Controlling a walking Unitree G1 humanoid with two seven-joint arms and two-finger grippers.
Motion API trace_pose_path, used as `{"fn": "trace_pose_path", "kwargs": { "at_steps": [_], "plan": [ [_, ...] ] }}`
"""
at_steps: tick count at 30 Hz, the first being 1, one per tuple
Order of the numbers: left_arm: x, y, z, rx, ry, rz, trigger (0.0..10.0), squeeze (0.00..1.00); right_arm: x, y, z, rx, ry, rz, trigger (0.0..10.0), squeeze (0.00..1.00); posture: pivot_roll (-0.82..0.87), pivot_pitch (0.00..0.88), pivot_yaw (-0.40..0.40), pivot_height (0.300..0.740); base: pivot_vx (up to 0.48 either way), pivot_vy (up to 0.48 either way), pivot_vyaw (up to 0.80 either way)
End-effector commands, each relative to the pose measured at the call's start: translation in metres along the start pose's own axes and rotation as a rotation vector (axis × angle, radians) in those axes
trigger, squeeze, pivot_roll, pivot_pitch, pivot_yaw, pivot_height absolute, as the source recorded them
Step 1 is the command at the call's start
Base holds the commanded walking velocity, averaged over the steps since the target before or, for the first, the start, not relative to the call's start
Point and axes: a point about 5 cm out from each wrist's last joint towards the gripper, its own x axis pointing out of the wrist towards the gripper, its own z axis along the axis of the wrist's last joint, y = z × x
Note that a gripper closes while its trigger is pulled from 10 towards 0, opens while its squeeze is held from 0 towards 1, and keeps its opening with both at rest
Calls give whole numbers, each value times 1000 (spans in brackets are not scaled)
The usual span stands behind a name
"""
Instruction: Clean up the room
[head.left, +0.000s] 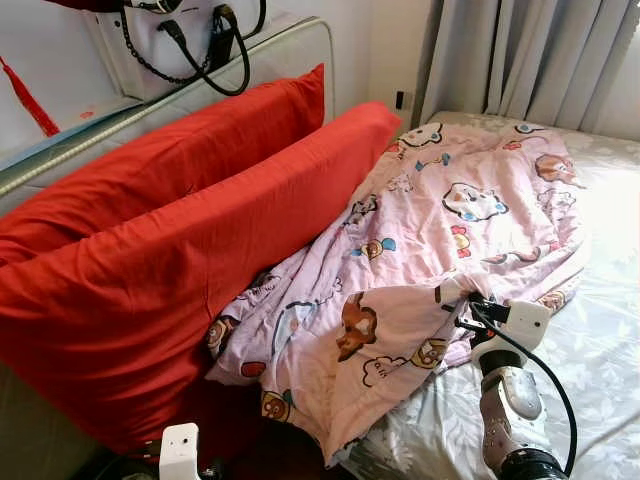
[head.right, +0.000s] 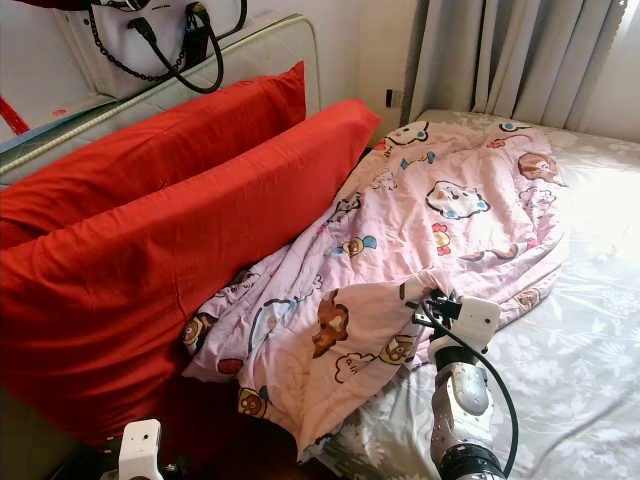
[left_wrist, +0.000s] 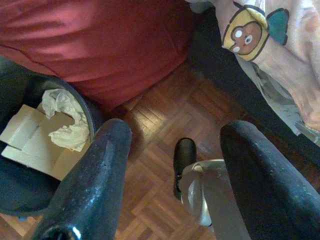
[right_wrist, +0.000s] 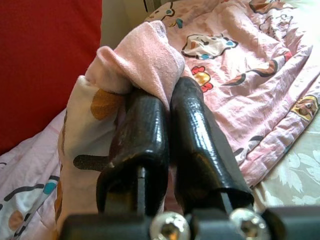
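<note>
A pink blanket printed with cartoon animals lies crumpled across the bed, its near corner hanging over the bed's edge. My right gripper is shut on a bunched fold of the blanket near its front edge, and the cloth wraps over both black fingers. A large folded red mattress leans against an upright mattress to the left. My left gripper hangs low beside the bed, open, with nothing between its fingers, above the wooden floor.
The bed sheet is pale grey with a flower print and lies bare at the right. Grey curtains hang behind the bed. A dark bin holding cardboard and crumpled paper stands on the parquet floor under the left arm.
</note>
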Motion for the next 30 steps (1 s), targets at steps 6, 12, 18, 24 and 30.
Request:
{"fn": "trace_pose_path", "kwargs": {
  "at_steps": [6,12,18,24,30],
  "plan": [
    [-3,7,-11,9,59,18,10000,0,1,2,5,3,-31,0,10000,0,62,44,74,740,0,0,0],
    [-2,6,-10,11,54,15,10000,0,1,2,6,3,-34,-1,10000,0,61,36,74,740,0,0,0],
    [-2,6,-9,17,48,10,10000,0,1,1,6,2,-38,-4,10000,0,57,28,75,740,0,0,0],
    [-3,6,-10,25,47,8,10000,0,0,1,6,-4,-39,-2,10000,0,56,22,76,740,0,0,0],
    [-3,6,-11,29,49,5,10000,0,0,-1,7,-4,-41,-9,10000,0,57,21,76,740,-205,0,0]
  ]
}}
